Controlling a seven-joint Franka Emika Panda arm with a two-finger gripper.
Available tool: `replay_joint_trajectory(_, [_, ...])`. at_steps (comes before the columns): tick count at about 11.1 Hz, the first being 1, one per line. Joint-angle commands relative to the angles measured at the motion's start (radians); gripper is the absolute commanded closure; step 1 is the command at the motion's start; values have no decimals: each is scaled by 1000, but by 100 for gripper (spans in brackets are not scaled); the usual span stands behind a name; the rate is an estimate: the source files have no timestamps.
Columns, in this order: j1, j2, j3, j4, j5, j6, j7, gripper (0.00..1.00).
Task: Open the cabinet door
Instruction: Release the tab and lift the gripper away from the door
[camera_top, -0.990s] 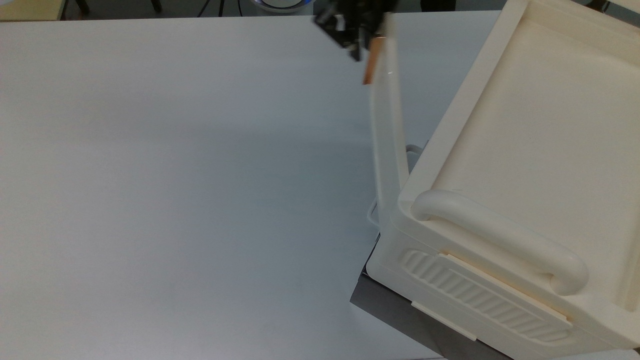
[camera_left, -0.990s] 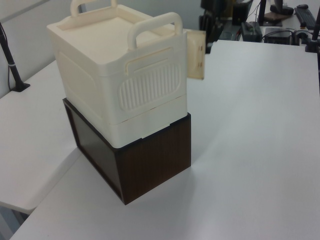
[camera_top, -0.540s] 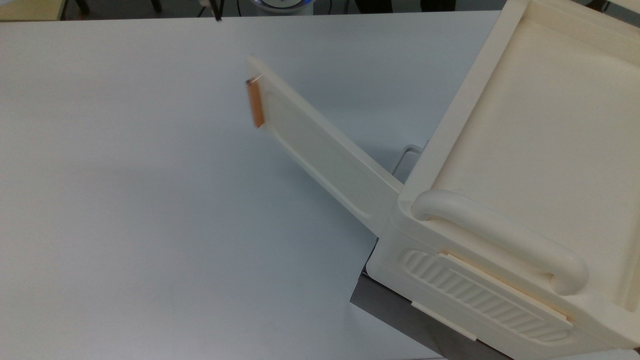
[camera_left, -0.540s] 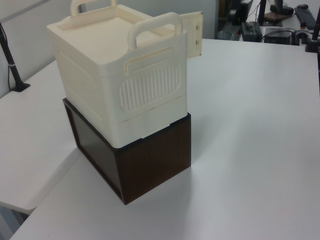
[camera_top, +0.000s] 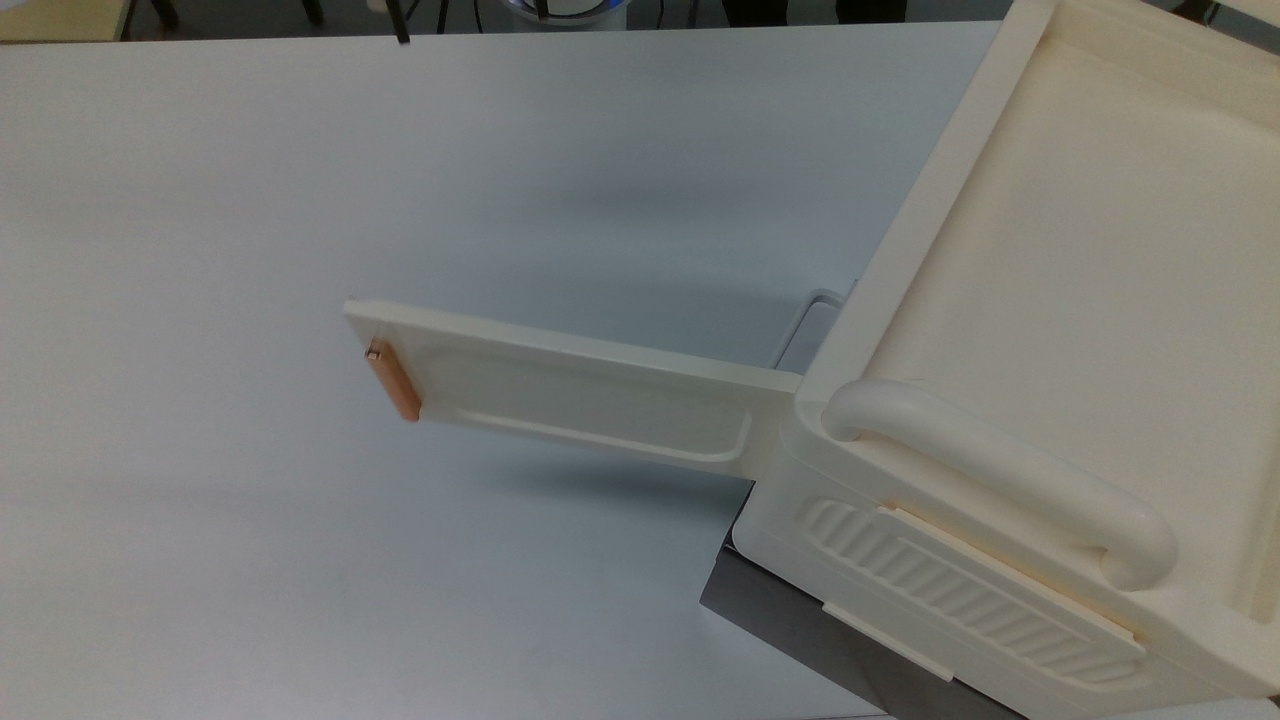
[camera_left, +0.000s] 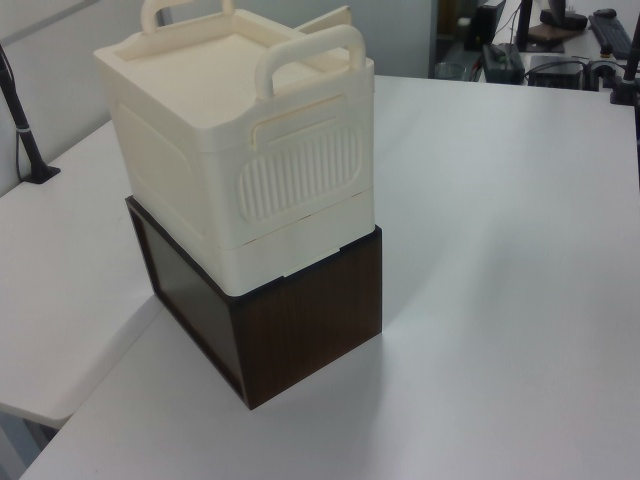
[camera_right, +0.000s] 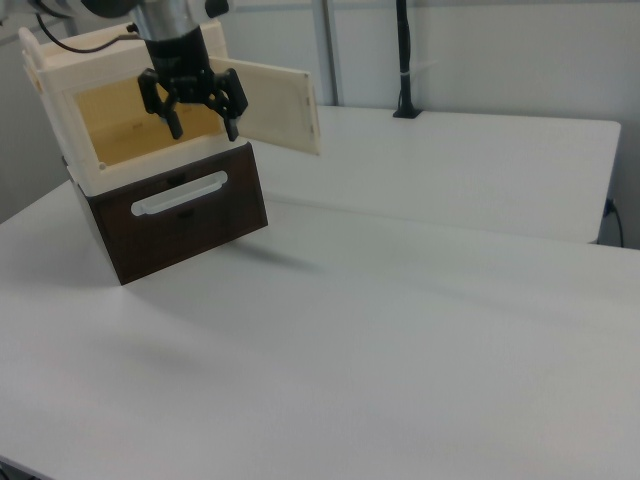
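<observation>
The cabinet (camera_top: 1060, 260) is a cream box with a thick rounded handle; it sits on a dark brown base (camera_left: 300, 315). The cabinet door (camera_top: 570, 395) stands swung wide open, pointing toward the top view's left, with its copper bar handle (camera_top: 393, 381) at the free end. In the right view the cabinet door (camera_right: 275, 103) sticks out to the right of the open front, where the yellowish inside (camera_right: 130, 125) shows. My gripper (camera_right: 204, 125) hangs in front of that opening, open, with nothing between its fingers and apart from the door's handle.
The brown base has a drawer front with a white bar handle (camera_right: 180, 193). The white table (camera_top: 300, 550) stretches wide around the cabinet. A black pole (camera_right: 404, 60) stands at the table's far edge, and monitors and gear (camera_left: 520, 45) sit beyond it.
The door swung from nearly edge-on to wide open toward the top view's left. The gripper, at the copper handle a second ago, is off it and only its fingertips still show at the top view's top edge.
</observation>
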Motion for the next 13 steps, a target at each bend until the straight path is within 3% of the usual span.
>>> replay_joint_trajectory(1, [22,19,-1,-15,-20,49,82,0])
replay_joint_trajectory(6, [42,22,-1,-95,-72,9,294,0])
replay_joint_trajectory(9, [24,2,-8,-144,-80,3,302,0])
replay_joint_trajectory(12, [-50,-40,3,-155,-69,-50,300,0])
replay_joint_trajectory(13, [-93,-50,40,-161,-67,-50,300,0])
